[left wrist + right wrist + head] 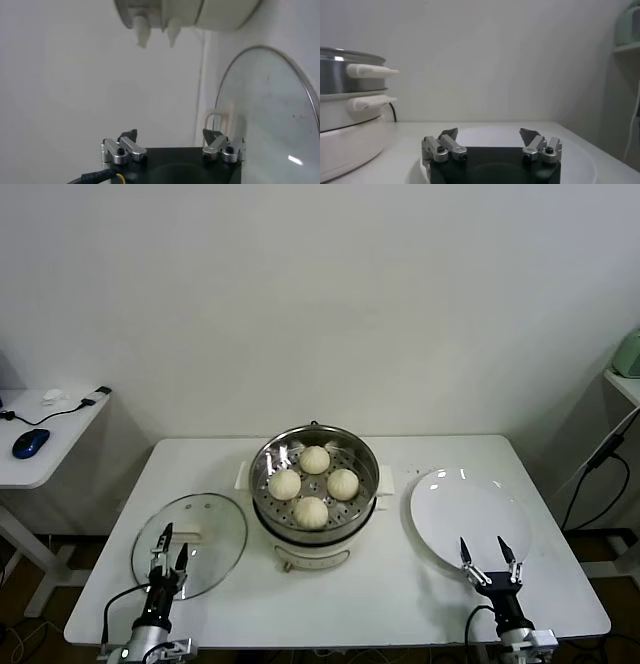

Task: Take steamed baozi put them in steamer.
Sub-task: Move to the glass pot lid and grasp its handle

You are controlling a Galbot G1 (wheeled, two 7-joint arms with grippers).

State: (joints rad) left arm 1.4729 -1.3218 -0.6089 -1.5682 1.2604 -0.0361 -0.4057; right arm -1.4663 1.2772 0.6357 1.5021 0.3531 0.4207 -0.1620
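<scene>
White table (400, 584); plain wall (320, 304); side desk (50, 434) left.

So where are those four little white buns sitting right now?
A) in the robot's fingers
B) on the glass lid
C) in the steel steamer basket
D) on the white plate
C: the head view shows all four steamed baozi inside the steamer, while the plate is bare.

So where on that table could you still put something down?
Bare tabletop lies along the near edge between the glass lid and the plate, in front of the steamer. The plate is bare too. The steamer is full: four baozi.
</scene>
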